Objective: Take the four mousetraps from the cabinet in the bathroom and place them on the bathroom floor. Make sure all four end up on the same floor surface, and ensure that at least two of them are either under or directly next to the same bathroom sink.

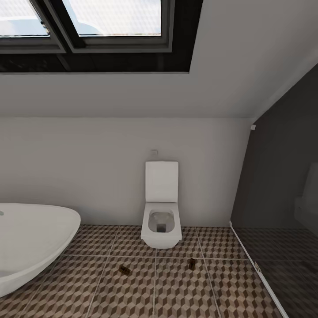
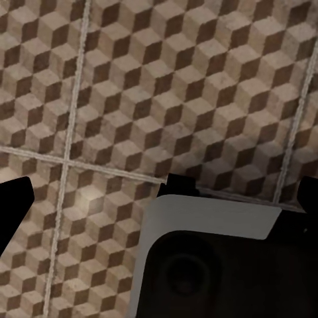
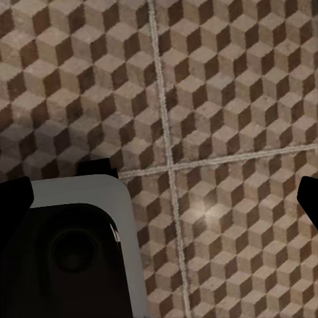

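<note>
two small flat wooden mousetraps lie on the cube-patterned brown, beige and white tiled bathroom floor [image 1: 176, 287] in front of the white wall-hung toilet [image 1: 161, 223]: one mousetrap [image 1: 124, 269] toward the white oval tub [image 1: 31, 238], the other mousetrap [image 1: 192, 264] just before the toilet's right corner, well apart from each other. the left gripper [image 2: 162, 192] hangs over bare tiles with its dark fingertips [image 2: 13, 199] spread wide and nothing between them; the right gripper [image 3: 165, 195] likewise, spread and empty above a grout crossing.
</note>
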